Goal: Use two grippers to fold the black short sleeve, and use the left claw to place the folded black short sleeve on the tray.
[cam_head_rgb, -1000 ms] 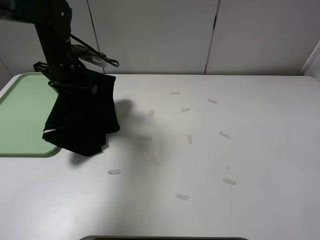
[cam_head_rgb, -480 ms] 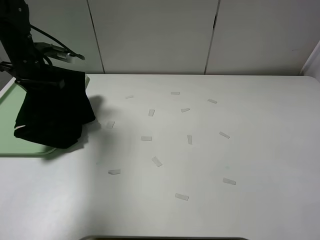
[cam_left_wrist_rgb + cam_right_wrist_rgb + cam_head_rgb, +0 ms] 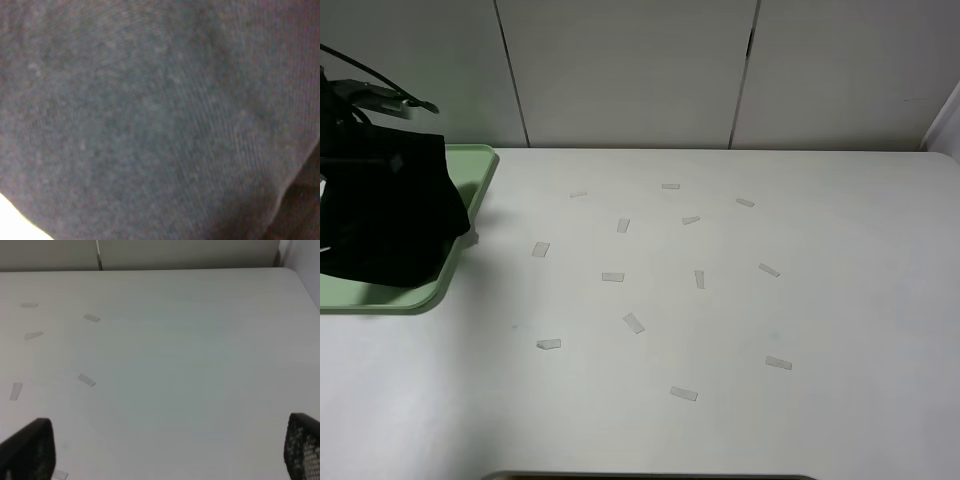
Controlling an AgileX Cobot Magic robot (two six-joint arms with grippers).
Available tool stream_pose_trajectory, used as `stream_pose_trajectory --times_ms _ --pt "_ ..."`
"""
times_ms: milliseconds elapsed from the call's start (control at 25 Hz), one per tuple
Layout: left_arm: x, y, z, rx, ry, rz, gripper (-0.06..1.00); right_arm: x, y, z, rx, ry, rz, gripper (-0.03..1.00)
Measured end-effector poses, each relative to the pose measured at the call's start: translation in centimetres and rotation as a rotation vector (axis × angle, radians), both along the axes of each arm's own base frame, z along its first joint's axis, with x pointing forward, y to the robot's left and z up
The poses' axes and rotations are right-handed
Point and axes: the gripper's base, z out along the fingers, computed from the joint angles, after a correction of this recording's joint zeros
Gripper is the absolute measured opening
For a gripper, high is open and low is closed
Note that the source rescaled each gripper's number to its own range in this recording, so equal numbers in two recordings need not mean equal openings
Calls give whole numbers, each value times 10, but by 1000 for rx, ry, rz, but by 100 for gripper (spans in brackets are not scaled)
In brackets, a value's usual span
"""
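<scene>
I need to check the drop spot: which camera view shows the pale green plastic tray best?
The exterior high view: the pale green plastic tray lies at the table's left edge, partly covered by the hanging black T-shirt. The left wrist view shows only dark fabric; the right wrist view shows no tray.

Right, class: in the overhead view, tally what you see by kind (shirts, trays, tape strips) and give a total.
Black short sleeve: 1
Tray: 1
Pale tape strips: 13
Total: 15
</scene>
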Motion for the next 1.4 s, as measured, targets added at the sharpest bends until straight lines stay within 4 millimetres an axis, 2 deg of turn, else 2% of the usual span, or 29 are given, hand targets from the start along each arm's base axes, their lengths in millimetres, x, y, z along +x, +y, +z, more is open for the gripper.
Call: stream_pose_trajectory --times_ms 120,440,520,640,680,760,880,1080,1160,1400 --pt "2 6 0 -14 -38 20 21 0 0 0 0 0 0 100" --pt "6 5 1 -35 -78 31 23 0 0 0 1 0 0 100" --pt "6 5 1 -37 -81 49 39 0 0 0 1 0 0 100" --pt "6 5 1 -37 -82 70 77 0 0 0 1 0 0 100" --pt "5 6 1 -30 -79 67 86 0 0 0 1 0 0 100" --pt "5 6 5 -27 -60 70 94 0 0 0 1 0 0 100" --pt "8 7 24 -23 -40 82 98 0 0 0 1 0 0 100" --pt "13 7 62 -38 -64 102 100 0 0 0 1 0 0 100" --pt "13 4 67 -74 -73 104 100 0 0 0 1 0 0 100" --pt "14 -12 62 -120 -61 54 100 0 0 0 1 0 0 100"
